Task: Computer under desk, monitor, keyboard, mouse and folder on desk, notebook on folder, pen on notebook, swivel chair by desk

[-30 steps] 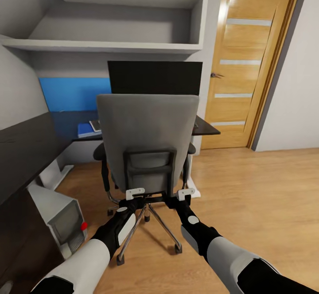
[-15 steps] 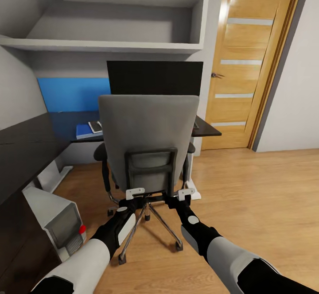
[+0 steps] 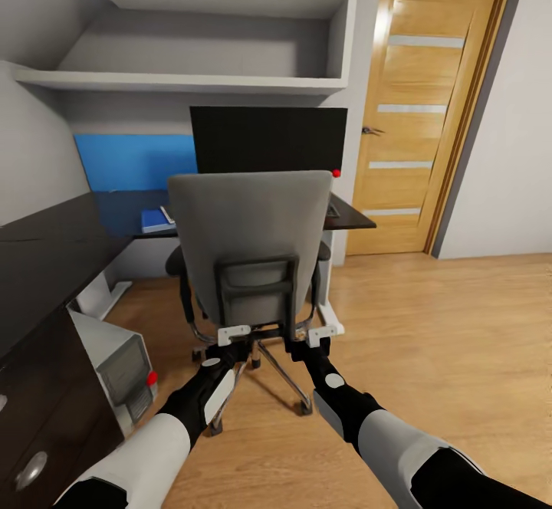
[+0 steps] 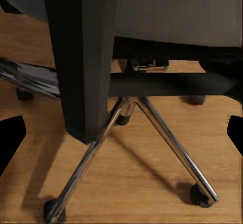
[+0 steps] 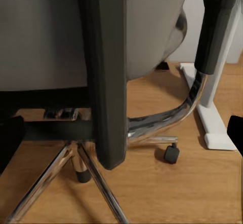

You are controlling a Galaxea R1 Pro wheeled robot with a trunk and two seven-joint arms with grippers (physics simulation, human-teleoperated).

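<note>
Two claws, left claw (image 3: 234,334) and right claw (image 3: 323,333), are open at the swivel chair (image 3: 249,248)'s back frame; shoving toward 12 o'clock could ram the surface (image 3: 46,252), toppling the monitor (image 3: 268,139).

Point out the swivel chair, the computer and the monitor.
swivel chair (image 3: 245,225): head view, middle of the grey backrest.
computer (image 3: 123,375): head view, front panel of the tower under the desk.
monitor (image 3: 268,137): head view, black screen above the chair back.
</note>
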